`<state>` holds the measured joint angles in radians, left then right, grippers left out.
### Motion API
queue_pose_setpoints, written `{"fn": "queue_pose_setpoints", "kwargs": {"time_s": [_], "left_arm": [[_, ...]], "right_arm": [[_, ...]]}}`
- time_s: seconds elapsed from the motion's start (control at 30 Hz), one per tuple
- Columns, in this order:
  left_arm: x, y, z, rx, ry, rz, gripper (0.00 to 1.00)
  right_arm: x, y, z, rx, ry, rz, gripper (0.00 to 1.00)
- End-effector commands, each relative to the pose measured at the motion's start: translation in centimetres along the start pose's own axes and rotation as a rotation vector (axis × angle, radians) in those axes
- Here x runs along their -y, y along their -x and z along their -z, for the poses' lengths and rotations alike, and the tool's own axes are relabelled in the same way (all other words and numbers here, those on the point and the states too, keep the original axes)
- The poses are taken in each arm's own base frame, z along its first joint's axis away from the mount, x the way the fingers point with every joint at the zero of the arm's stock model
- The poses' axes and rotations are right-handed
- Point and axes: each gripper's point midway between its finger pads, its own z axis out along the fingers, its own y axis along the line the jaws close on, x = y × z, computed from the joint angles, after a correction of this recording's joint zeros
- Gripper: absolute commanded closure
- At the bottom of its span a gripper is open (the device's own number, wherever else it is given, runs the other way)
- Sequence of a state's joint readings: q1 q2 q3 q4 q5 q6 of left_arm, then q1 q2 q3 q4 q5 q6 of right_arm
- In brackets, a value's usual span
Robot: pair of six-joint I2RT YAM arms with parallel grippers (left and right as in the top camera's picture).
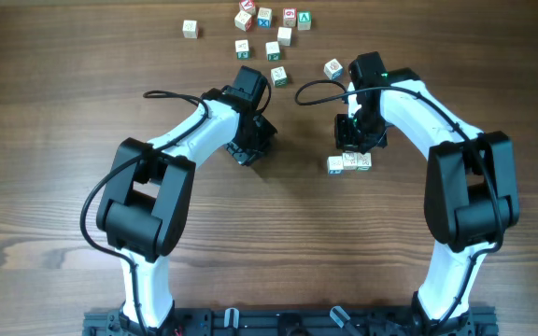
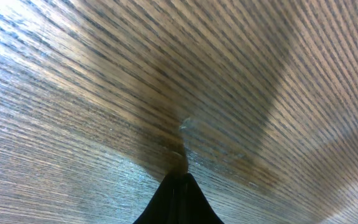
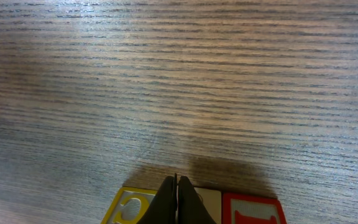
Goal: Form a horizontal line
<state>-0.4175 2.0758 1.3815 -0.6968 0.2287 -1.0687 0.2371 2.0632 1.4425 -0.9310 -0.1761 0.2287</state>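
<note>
The horizontal line [image 1: 348, 162] is a short row of three small pale wooden letter cubes touching side to side, right of the table's centre. In the right wrist view the row lies at the bottom edge, with a yellow-faced cube [image 3: 129, 205], a plain one and a red-faced cube [image 3: 250, 211]. My right gripper [image 1: 355, 140] is shut and empty, its tips [image 3: 176, 196] just over the row's middle. My left gripper [image 1: 250, 149] is shut and empty, its tip [image 2: 178, 180] close above bare wood, well left of the row.
Several loose letter cubes lie scattered at the far edge, around the group [image 1: 269, 28], with one cube [image 1: 191, 29] apart at the left and one cube [image 1: 333, 68] near my right arm. Black cables loop from both arms.
</note>
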Motion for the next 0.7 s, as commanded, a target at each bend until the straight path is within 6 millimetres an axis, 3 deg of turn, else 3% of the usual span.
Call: {"fn": "queue_pose_setpoints", "kwargs": {"time_s": [0.0,0.67], "left_arm": [[-3.96,1.15,-2.17,0.048,0.142,0.043,0.96],[-3.95,1.15,-2.17,0.048,0.142,0.043,0.96]], "right_arm": [[-0.35,0.24,-0.14,-0.005,0.015,0.02,0.96],[-0.25,-0.22,-0.13,-0.024,0.011,0.017,0.95]]}}
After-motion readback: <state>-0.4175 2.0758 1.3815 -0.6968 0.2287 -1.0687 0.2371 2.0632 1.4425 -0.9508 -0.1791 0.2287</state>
